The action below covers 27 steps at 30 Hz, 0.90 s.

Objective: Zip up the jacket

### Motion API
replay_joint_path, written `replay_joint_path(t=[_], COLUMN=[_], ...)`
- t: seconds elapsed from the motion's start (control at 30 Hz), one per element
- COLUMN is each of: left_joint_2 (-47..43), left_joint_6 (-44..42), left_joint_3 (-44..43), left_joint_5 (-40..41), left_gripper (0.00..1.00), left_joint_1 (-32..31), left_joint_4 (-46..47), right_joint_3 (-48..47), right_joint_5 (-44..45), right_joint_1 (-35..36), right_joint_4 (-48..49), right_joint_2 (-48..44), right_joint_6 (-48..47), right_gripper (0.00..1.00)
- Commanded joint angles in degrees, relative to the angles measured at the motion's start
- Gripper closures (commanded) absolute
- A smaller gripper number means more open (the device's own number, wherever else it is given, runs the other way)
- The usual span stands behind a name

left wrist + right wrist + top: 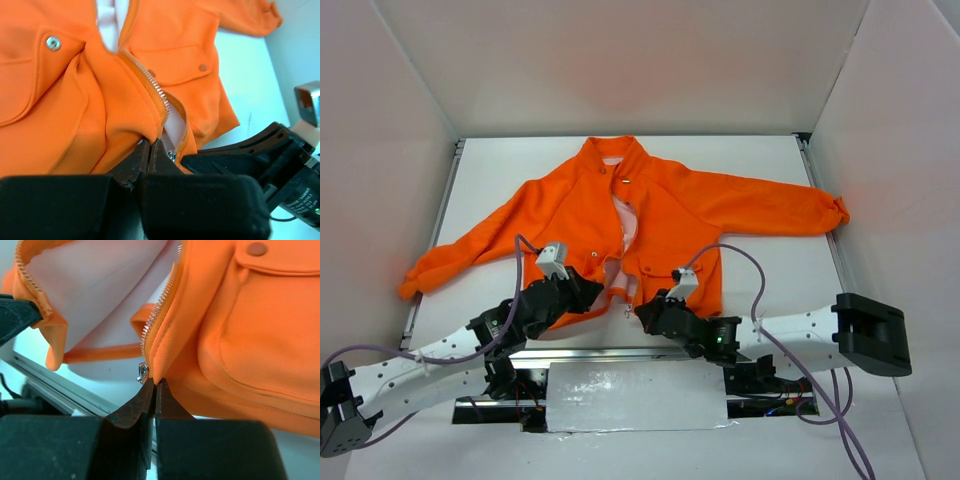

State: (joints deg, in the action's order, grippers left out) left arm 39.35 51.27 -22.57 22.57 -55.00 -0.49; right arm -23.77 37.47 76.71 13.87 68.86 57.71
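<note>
White table [760,160] holds the orange jacket [660,210] mid-frame, unzipped; left gripper [150,146] and right gripper [155,383] each pinched tight on a hem corner at lower centre, so next likely mating zipper [156,310] ends.

White walls [620,60], white table [510,165]

The jacket [660,215] is covering the middle of the table [770,165], its sleeves [770,205] reaching nearly to both side walls [380,150] and barring passage there. Bare surface is lying open on both sides of the collar [615,150] and right of the hem. At the hem, the left gripper [592,292] and right gripper [643,312] are crowding each other, leaving a narrow gap, with the rail [590,353] running just on their near side.
</note>
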Motion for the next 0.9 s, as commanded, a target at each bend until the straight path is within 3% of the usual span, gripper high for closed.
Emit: replay_joint_path(t=[0.0,0.1,0.27,0.53,0.87], left_joint_2=[0.46,0.72,4.15,12.41,11.1], left_joint_6=[-2.4,-3.1,-2.58,1.73,3.23], left_joint_3=[0.77,1.82,4.45,6.75,8.42], left_joint_5=[0.37,-0.76,-5.25,-12.37,-14.57], left_gripper=[1.0,1.0,1.0,1.0,1.0], left_joint_1=[-0.19,-0.11,-0.19,-0.19,-0.19], left_joint_4=[10.5,14.98,25.77,39.51,42.68], right_joint_3=[4.68,11.27,15.59,21.57,21.92], right_joint_5=[5.68,4.63,1.04,-4.6,-8.64], right_joint_1=[0.64,0.64,0.64,0.55,-0.77], right_joint_4=[13.69,22.74,29.18,51.24,56.96], right_joint_2=[-4.6,-8.65,-11.9,-9.36,-6.9], right_joint_6=[2.41,0.39,-4.26,-16.66,-19.92], right_gripper=[1.0,1.0,1.0,1.0,1.0])
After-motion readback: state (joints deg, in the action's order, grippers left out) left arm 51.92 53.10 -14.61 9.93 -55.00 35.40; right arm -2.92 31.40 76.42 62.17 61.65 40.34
